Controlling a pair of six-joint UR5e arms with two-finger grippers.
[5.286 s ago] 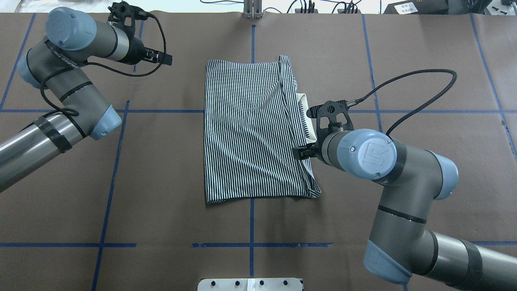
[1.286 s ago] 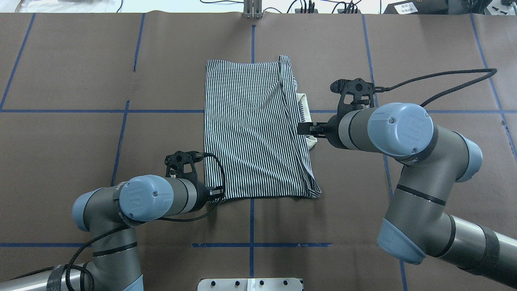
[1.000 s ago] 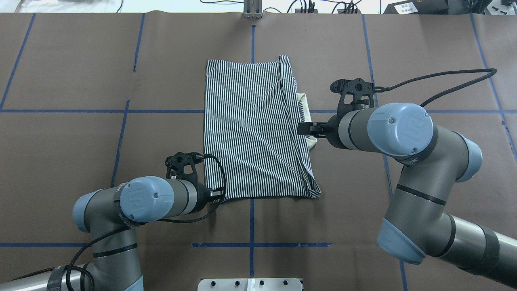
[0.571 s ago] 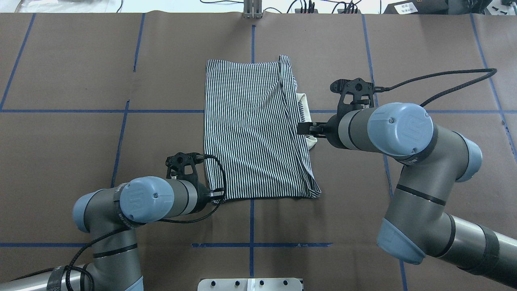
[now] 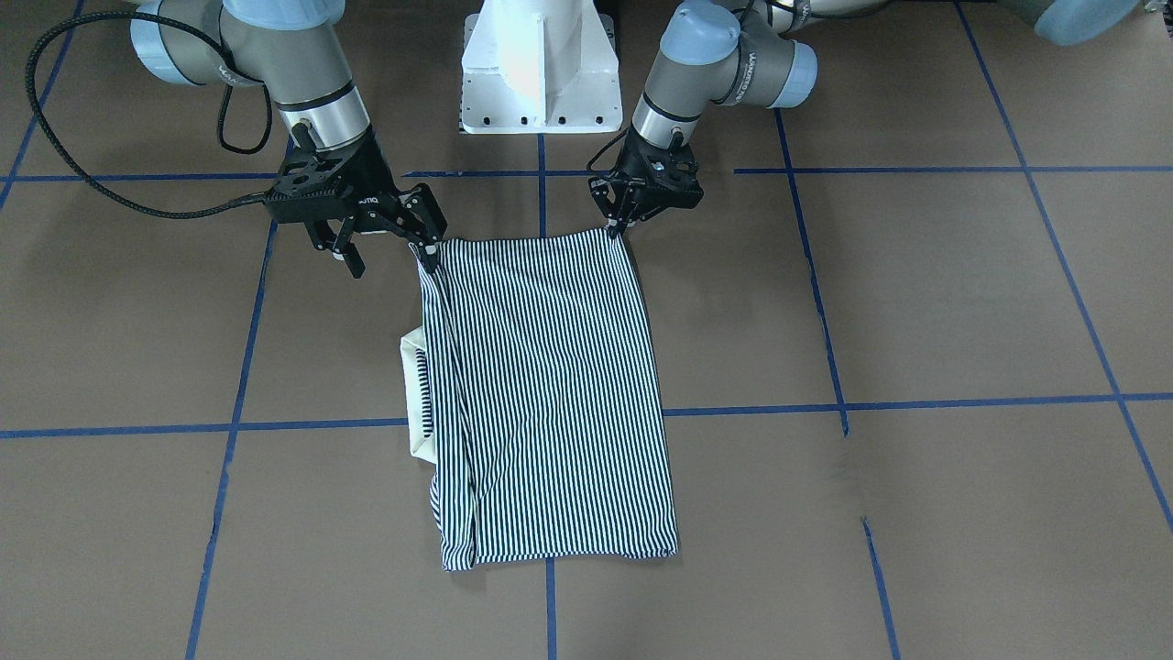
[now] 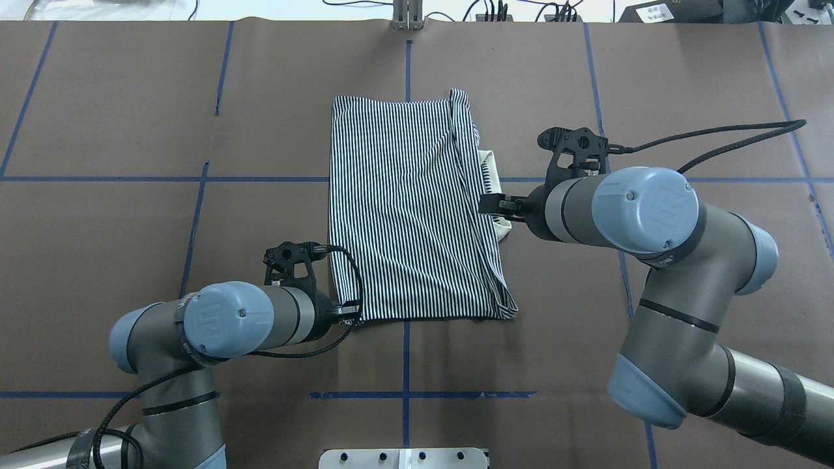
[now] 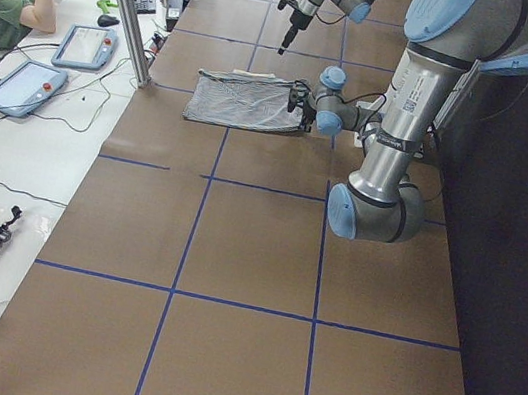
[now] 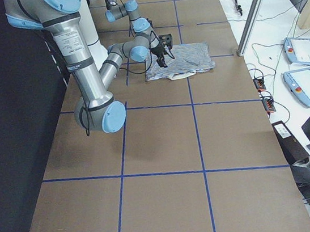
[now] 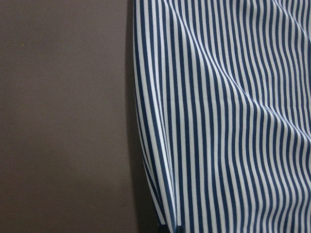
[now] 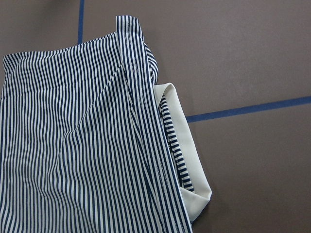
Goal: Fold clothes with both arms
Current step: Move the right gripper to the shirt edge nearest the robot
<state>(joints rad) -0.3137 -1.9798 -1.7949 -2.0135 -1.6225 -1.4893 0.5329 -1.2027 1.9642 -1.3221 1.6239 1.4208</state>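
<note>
At lower left of the overhead view, the jointed grey left arm, its pale blue cap embossed "UR", has its black left gripper pinching the near corner of the folded navy-and-white striped polo shirt, which lies flat at centre on the brown table. At right, the black right gripper hovers with its fingers spread over the cream collar.

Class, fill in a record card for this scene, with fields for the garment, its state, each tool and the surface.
garment: navy-and-white striped polo shirt with a cream collar
state: folded into a narrow rectangle, lying flat; the collar peeks out on the robot's right side
left tool: at the shirt's near left corner, fingers apparently closed on the fabric
right tool: open, raised over the shirt's right side, holding nothing
surface: brown table cover marked with blue tape lines
</note>
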